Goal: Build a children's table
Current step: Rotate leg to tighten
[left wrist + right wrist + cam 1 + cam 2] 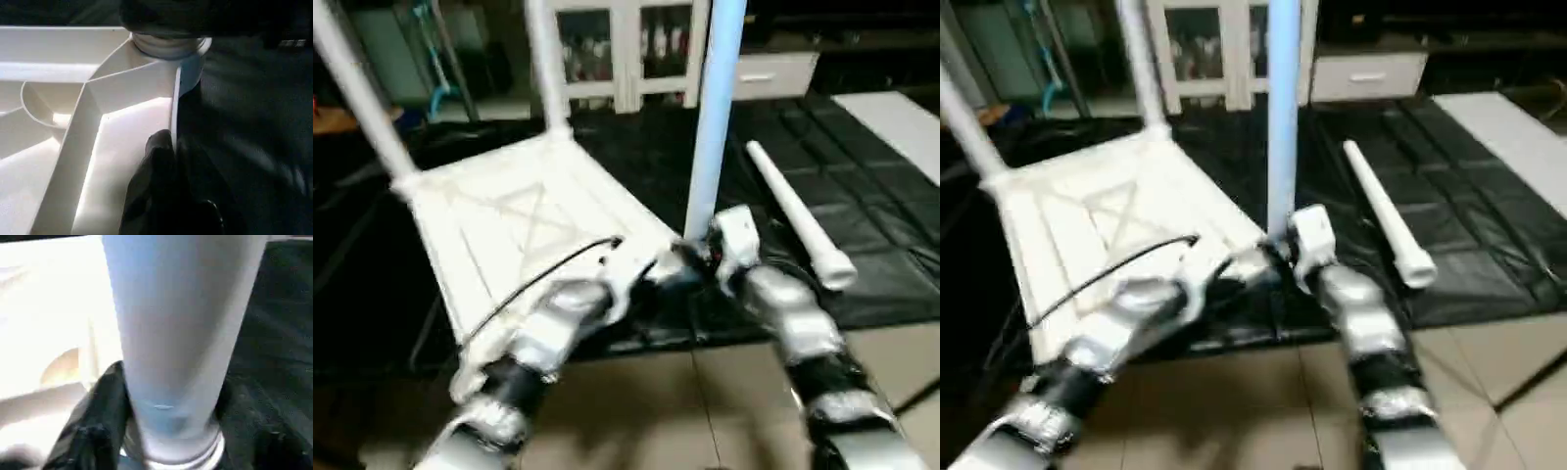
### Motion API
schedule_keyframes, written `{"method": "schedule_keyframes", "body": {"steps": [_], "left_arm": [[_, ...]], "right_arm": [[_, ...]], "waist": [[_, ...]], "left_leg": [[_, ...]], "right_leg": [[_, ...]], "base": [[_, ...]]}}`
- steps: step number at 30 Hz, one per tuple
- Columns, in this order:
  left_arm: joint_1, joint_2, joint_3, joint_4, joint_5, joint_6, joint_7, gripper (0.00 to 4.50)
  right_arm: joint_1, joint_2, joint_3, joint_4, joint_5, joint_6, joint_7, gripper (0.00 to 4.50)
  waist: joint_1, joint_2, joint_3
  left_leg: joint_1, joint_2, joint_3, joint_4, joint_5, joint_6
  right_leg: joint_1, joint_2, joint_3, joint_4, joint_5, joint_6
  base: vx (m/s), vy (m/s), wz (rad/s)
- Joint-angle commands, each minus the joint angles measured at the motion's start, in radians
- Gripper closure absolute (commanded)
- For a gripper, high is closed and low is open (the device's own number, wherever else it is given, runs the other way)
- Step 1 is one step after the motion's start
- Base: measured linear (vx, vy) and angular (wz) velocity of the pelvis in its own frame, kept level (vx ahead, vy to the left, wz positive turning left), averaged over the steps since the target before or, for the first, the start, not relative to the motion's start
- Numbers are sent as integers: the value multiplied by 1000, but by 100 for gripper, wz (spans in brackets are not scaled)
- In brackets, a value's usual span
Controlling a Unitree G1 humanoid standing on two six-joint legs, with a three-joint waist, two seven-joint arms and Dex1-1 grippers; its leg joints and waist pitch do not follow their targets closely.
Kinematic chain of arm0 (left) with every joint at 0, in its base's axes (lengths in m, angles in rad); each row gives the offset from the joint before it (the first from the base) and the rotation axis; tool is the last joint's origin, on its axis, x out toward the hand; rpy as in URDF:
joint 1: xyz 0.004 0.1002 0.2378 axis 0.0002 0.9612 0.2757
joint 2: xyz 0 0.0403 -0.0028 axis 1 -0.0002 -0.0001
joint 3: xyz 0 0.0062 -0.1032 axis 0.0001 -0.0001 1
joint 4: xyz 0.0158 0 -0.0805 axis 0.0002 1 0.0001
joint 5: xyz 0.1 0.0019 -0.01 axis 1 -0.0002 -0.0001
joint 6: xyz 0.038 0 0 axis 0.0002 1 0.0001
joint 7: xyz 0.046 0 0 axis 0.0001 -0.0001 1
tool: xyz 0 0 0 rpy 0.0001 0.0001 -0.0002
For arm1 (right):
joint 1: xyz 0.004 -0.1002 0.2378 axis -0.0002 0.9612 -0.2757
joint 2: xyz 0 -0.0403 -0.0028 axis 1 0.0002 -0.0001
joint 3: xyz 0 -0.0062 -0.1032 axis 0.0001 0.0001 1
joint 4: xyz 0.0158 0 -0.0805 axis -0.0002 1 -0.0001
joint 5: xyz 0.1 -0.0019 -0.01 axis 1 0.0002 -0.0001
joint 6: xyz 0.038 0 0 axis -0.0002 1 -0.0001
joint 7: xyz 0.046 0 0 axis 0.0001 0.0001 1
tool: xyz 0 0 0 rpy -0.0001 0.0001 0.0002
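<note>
The white tabletop [509, 225] lies underside up on a black mat, ribs showing. Two white legs [357, 93] [545, 69] stand in its far corners. A third leg [715, 108] stands upright in the near right corner socket. My right gripper [700, 253] holds that leg just above its base, a black finger [105, 396] on each side of the leg [176, 333]. My left gripper [641, 259] is shut on the tabletop's near rim [173, 112], close beside that socket. Another leg [798, 220] lies loose on the mat to the right.
The black mat [862, 225] ends at a tiled floor [705, 401] under my forearms. A white glass-door cabinet [626, 49] stands behind the tabletop. A flat white board [901, 127] lies at the far right.
</note>
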Motion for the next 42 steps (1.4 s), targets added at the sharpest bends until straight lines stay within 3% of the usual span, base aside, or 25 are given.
{"method": "schedule_keyframes", "body": {"steps": [1,2,3,7,8,9,10,13,14,15,16,18,19,21,24,27,28,30,34,36,38,42], "left_arm": [[-10,-6,31,59,18,-11,99,450],[-32,-20,46,83,20,-33,136,450],[-37,-23,50,87,20,-37,144,450],[-38,-14,54,92,29,-37,136,450],[-37,-10,54,96,32,-38,133,450],[-31,5,51,96,36,-46,119,450],[-27,17,48,98,38,-56,110,450],[-10,41,36,80,31,-74,58,450],[14,67,17,43,25,-78,-3,450],[22,76,10,31,23,-79,-23,450],[31,86,3,17,21,-80,-45,450],[56,112,-10,-21,17,-77,-90,450],[112,172,-39,-107,-1,-65,-199,450],[138,203,-54,-146,-9,-65,-246,450],[193,265,-78,-236,-44,-69,-348,450],[241,318,-89,-322,-93,-57,-432,450],[252,330,-89,-339,-99,-52,-445,450],[260,338,-87,-351,-96,-46,-453,450],[269,349,-86,-372,-95,-31,-471,450],[271,352,-88,-379,-95,-26,-475,450],[272,351,-91,-382,-95,-24,-474,450],[279,352,-100,-403,-100,-8,-473,450]], "right_arm": [[8,33,6,35,-11,9,-69,221],[-12,72,10,51,-25,-37,-142,231],[-18,90,4,54,-18,-58,-150,242],[-23,118,-13,32,20,-120,-61,249],[-23,121,-13,26,26,-132,-41,249],[-17,118,-16,0,54,-159,33,249],[-12,113,-15,-21,81,-178,86,197],[-3,80,-8,-52,100,-211,149,183],[-1,47,-8,-72,107,-215,188,176],[0,36,-8,-78,109,-216,200,163],[1,24,-9,-85,111,-217,215,140],[3,-6,-17,-107,133,-195,268,136],[9,-82,-14,-143,152,-152,399,118],[14,-121,-4,-154,150,-138,465,96],[27,-203,22,-157,125,-136,569,72],[47,-276,46,-162,122,-140,669,72],[57,-301,62,-162,121,-136,708,72],[71,-325,84,-164,117,-128,752,72],[96,-358,122,-162,98,-117,823,72],[104,-359,133,-143,83,-120,828,72],[105,-354,134,-123,70,-130,811,72],[105,-343,130,-97,69,-138,780,72]], "waist": [[-18,-5,-41],[-27,-5,-41],[-34,-4,-42],[-43,-9,-40],[-44,-16,-41],[-43,-11,-44],[-44,-12,-44],[-41,-16,-47],[-47,-18,-46],[-55,-17,-45],[-52,-14,-48],[-51,-13,-48],[-40,-19,-51],[-20,-17,-50],[-8,-17,-49],[6,-14,-53],[16,-22,-53],[27,-18,-55],[52,-18,-68],[57,-21,-69],[66,-20,-67],[67,-21,-62]], "left_leg": [[8,22,-38,-101,-566,-18],[8,23,-42,-104,-589,-13],[19,24,-43,-106,-610,-12],[19,21,-38,-103,-609,7],[18,21,-37,-102,-601,12],[7,25,-38,-104,-562,19],[4,25,-37,-105,-556,24],[-6,26,-32,-104,-503,47],[-19,25,-34,-105,-479,57],[-41,26,-42,-111,-454,62],[-38,29,-43,-110,-442,58],[-27,30,-40,-106,-439,56],[-12,31,-33,-98,-427,67],[-6,33,-23,-94,-392,83],[-16,36,-22,-94,-360,88],[-12,40,-19,-90,-301,91],[-10,39,-14,-87,-287,94],[-4,40,-13,-86,-281,89],[-4,41,-3,-72,-116,122],[-6,39,-2,-69,-81,137],[-2,40,0,-69,-86,139],[0,42,2,-77,-166,109]], "right_leg": [[33,-11,-20,-94,-634,-44],[31,-13,-25,-99,-593,-56],[29,-14,-31,-103,-563,-74],[26,-19,-28,-107,-554,-98],[27,-20,-27,-108,-554,-99],[32,-25,-19,-98,-517,-118],[33,-25,-18,-96,-507,-123],[41,-28,-12,-87,-454,-151],[47,-28,-12,-80,-443,-148],[61,-28,-17,-69,-450,-133],[63,-31,-15,-71,-449,-128],[49,-32,-9,-74,-439,-144],[42,-31,0,-74,-406,-181],[36,-26,8,-66,-380,-209],[40,-27,10,-55,-381,-207],[39,-24,15,-45,-318,-218],[36,-19,17,-43,-305,-225],[36,-19,19,-39,-306,-226],[45,-14,18,-15,-107,-274],[48,-11,18,-10,-71,-284],[46,-11,19,-10,-82,-286],[44,-11,23,-19,-170,-266]], "base": [[0,0,0],[0,0,0],[0,0,0],[0,0,0],[0,0,0],[0,0,0],[0,0,0],[0,0,0],[0,0,0],[0,0,0],[0,0,0],[0,0,0],[0,0,0],[0,0,0],[0,0,0],[22,-9,2],[94,-37,8],[61,-20,6],[45,-4,1],[26,4,-1],[0,0,0],[0,0,0]]}}
